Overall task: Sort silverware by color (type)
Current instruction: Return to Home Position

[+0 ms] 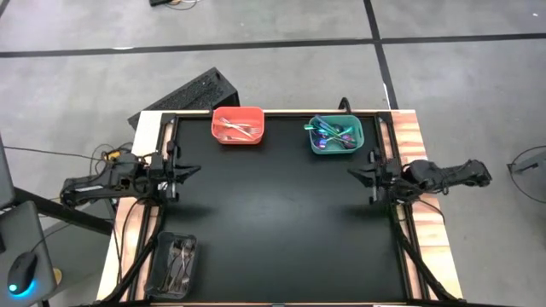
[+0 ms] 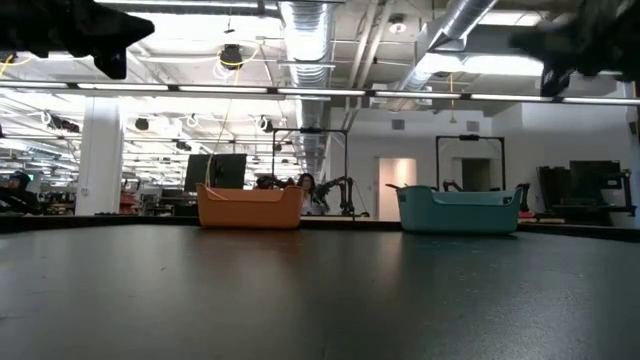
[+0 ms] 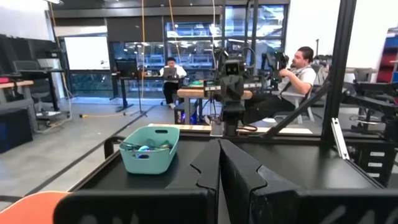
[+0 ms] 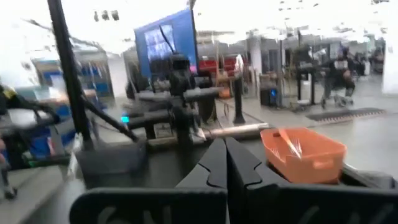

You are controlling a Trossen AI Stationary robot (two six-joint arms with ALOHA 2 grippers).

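Observation:
Plain silver pieces lie in the red bin [image 1: 238, 124] at the table's far edge, which shows orange in the right wrist view [image 4: 304, 154]. Teal and purple-rainbow pieces fill the teal bin [image 1: 336, 134], also seen in the left wrist view [image 3: 149, 149]. Dark pieces lie in the black bin [image 1: 173, 263] on the mat's near left corner. My left gripper [image 1: 194, 169] hovers shut at the mat's left edge, its fingertips [image 3: 218, 144] pressed together and holding nothing. My right gripper [image 1: 351, 171] hovers shut at the right edge, its fingertips [image 4: 224, 142] together.
The black mat [image 1: 281, 213] lies between the two arms. A bulky black box [image 1: 183, 94] sits beyond the far left corner. The low view shows both bins [image 2: 250, 207] [image 2: 459, 210] standing on the mat's far side. People sit in the room beyond the table [image 3: 292, 78].

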